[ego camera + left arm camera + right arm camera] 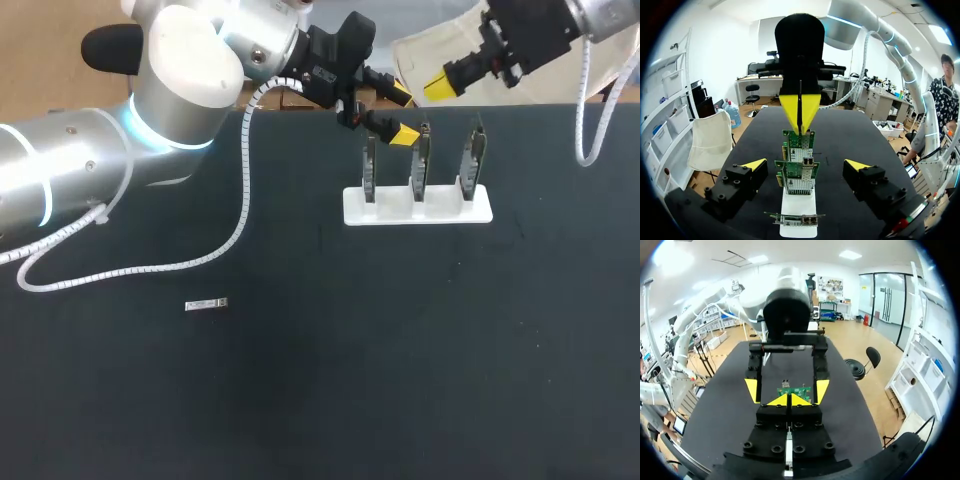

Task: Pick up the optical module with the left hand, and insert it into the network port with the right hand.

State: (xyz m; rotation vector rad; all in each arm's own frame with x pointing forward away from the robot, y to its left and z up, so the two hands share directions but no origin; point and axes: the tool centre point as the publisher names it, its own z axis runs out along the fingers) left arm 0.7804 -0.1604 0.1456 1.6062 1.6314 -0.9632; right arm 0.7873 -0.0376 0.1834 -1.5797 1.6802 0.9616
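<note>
Across the black tabletop (400, 380), the left arm (80, 160) entered from the left side. The left tool (401, 115) hung at the far edge just beside the white stand (418, 207), its fingers spread wide and gripping nothing, with the three upright network cards (420, 160) ahead of it. Facing it from beyond the stand, the right tool (440, 86) had its yellow tips pressed together and empty, while the small optical module (206, 304) lay flat on the tabletop, well apart from both tools and untouched.
</note>
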